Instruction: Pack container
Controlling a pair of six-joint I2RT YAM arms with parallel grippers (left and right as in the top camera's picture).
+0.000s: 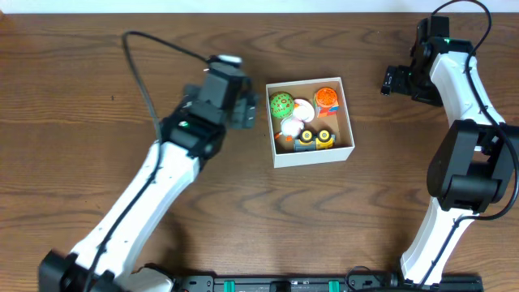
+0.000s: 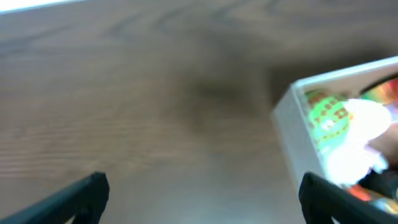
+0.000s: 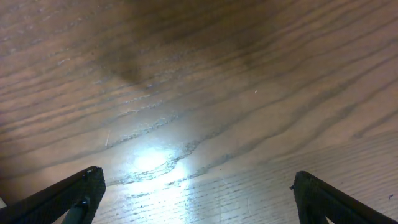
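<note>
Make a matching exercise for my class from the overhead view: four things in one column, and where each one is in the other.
Things
1. green ball
2. orange toy
3. left gripper
4. right gripper

Places
A. over bare table, well right of the container
B. inside the container, top-left corner
C. just outside the container's left wall
D. inside the container, top-right corner

Pairs: 1-B, 2-D, 3-C, 4-A
</note>
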